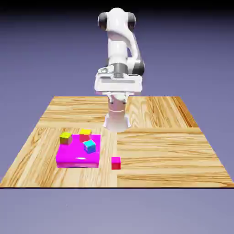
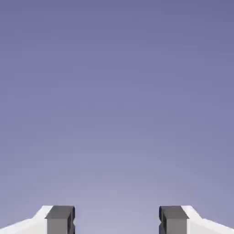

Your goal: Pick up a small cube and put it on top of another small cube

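On the wooden table point(image 1: 155, 137) there was one white robot arm point(image 1: 119, 45), standing near the middle; its gripper point(image 2: 117, 221) was held high above the table, and in the hand view its two grey fingertips point(image 2: 60, 219) stood well apart with only the plain blue-violet backdrop point(image 2: 117, 91) between them, so the gripper was wide open and it held nothing. I counted four small cubes and one large flat block; the flat magenta block point(image 1: 73, 157) lay on the table toward the exterior view's left, near the front edge. Three of the small cubes were at this block: one cube with a yellow top point(image 1: 66, 137) at its far left corner, one red cube with an orange-yellow top point(image 1: 85, 135) just beside it to the right, and one blue cube with a cyan top point(image 1: 90, 146) a little nearer to the camera, resting on the block's top face; whether the first two stood fully on the block or partly behind it, I could not tell. The fourth one, the small red cube with the pinkish top point(image 1: 116, 163), stood alone on the wood, just beside the block's right front corner and not touching it; it was well apart from the gripper, and no other cube was on top of it.
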Robot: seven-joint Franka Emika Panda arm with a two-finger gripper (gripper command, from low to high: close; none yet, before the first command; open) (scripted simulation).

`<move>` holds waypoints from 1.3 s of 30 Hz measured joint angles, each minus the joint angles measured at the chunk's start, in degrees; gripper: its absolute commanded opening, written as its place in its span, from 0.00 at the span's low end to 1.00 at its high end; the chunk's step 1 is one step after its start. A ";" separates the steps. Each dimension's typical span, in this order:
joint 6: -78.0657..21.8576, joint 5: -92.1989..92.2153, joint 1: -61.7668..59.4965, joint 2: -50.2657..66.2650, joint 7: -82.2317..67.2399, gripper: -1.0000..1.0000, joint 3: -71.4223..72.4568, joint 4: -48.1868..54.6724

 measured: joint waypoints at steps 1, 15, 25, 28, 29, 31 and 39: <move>-1.17 0.10 0.21 1.01 -2.49 0.50 -0.24 0.80; -17.48 1.49 3.21 15.22 -37.38 0.50 -3.64 11.95; -29.14 2.48 5.36 25.37 -62.29 0.50 -6.06 19.92; -32.63 2.78 6.00 28.41 -69.77 0.50 -6.79 22.31; -33.80 2.88 6.22 29.42 -72.26 0.50 -7.03 23.11; -36.13 3.08 6.65 31.45 -77.24 0.50 -7.51 24.70; -45.45 3.87 8.36 39.57 -97.18 0.50 -9.45 31.08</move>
